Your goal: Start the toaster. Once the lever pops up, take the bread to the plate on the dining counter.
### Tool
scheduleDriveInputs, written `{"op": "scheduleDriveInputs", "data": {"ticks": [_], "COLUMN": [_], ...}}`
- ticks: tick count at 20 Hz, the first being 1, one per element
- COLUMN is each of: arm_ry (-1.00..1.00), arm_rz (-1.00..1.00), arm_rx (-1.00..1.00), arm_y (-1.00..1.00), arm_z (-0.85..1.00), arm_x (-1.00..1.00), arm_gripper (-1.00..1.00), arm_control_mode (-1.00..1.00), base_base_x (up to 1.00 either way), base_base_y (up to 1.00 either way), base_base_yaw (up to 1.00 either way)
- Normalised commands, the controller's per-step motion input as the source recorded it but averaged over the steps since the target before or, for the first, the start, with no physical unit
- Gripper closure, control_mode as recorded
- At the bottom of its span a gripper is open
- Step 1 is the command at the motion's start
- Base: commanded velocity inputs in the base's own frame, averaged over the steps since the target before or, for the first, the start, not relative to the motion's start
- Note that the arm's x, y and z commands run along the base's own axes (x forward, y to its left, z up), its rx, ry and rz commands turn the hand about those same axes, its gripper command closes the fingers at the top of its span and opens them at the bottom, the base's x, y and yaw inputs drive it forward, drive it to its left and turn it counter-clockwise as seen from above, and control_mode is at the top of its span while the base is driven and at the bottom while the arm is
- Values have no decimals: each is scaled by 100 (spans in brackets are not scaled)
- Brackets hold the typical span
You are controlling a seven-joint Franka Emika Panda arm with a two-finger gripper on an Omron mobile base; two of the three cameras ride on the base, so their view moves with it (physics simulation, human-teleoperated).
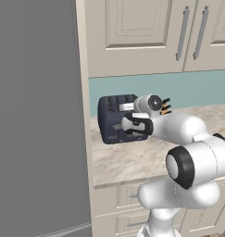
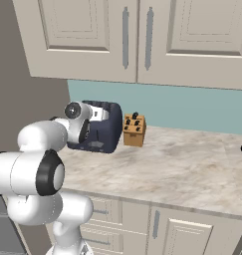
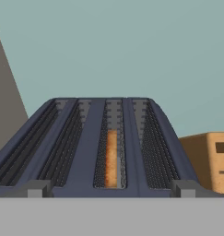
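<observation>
Parked at the marbled counter (image 2: 182, 164), arm stretched toward the toaster (image 1: 115, 118) by the teal back wall. Gripper (image 1: 132, 125) up against the toaster's front, jaws spread as wide as they go, holding nothing. Bread (image 3: 111, 156) sitting low in the third slot from the left in the hand view, edge-on, golden. Knife block (image 2: 134, 130) just beside the toaster.
</observation>
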Motion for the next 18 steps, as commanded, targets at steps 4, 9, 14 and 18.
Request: {"op": "scheduleDriveInputs", "data": {"ticks": [4,9,14,18], "arm_ry": [0,0,0,0], "arm_rz": [0,0,0,0], "arm_rx": [0,0,0,0], "arm_y": [0,0,0,0], "arm_z": [0,0,0,0], "arm_x": [0,0,0,0], "arm_gripper": [-100,-100,-100,-100], "arm_control_mode": [-100,-100,-100,-100], "base_base_x": [0,0,0,0], "base_base_y": [0,0,0,0], "base_base_yaw": [0,0,0,0]}}
